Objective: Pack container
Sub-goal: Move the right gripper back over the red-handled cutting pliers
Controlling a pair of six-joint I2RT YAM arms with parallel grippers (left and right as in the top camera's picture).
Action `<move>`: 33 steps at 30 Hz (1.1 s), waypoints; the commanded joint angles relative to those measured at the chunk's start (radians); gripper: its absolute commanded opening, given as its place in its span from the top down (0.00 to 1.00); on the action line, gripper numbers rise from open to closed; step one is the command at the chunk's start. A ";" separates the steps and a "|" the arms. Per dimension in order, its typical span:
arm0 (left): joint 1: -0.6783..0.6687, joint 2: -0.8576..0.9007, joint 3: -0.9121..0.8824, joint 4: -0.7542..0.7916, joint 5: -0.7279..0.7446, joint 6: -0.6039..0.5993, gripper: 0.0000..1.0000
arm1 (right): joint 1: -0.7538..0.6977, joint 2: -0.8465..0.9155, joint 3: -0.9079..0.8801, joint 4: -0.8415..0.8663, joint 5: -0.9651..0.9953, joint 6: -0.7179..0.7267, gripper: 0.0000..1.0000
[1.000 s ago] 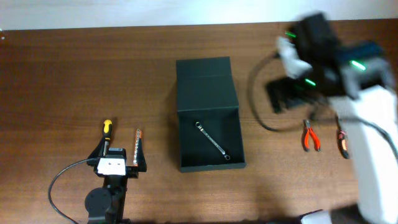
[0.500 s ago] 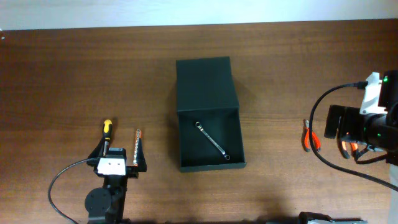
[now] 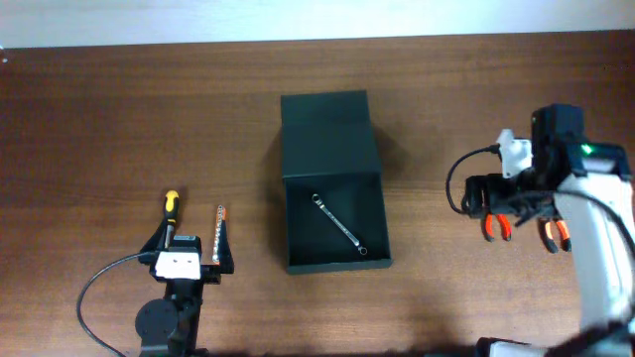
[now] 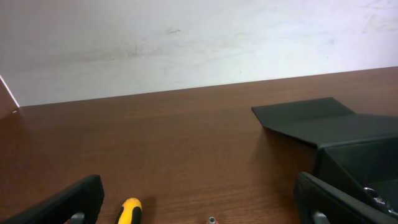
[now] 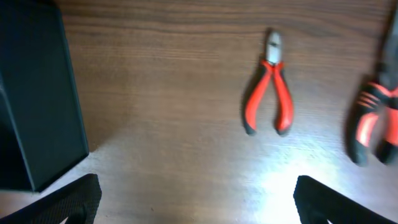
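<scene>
The container, a dark green-black box with its flap lid folded back, stands at the table's middle. A silver wrench lies inside it. The box also shows in the left wrist view and in the right wrist view. My left gripper is open at the lower left, in front of a yellow-handled screwdriver and a thin bit. My right gripper is open and empty above red pliers, with larger orange-black pliers to their right.
The screwdriver's handle lies between the left fingers in the left wrist view. A black cable loops at the lower left. A white wall runs along the table's far edge.
The right arm has come down and toward the front, and now hovers over the red pliers. The left arm and the box have not moved.
</scene>
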 commanded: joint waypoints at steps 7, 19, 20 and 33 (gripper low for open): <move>0.006 -0.007 -0.007 0.002 0.004 0.019 0.01 | -0.005 0.253 -0.008 0.040 0.005 -0.020 0.01; 0.006 -0.007 -0.007 0.002 0.004 0.019 0.01 | -0.006 0.319 -0.009 0.122 0.114 0.079 0.01; 0.006 -0.007 -0.007 0.002 0.004 0.019 0.01 | -0.006 0.319 -0.009 0.122 0.121 0.081 0.01; 0.006 -0.007 -0.007 0.002 0.004 0.019 0.01 | -0.005 0.319 -0.066 0.136 0.090 0.130 0.01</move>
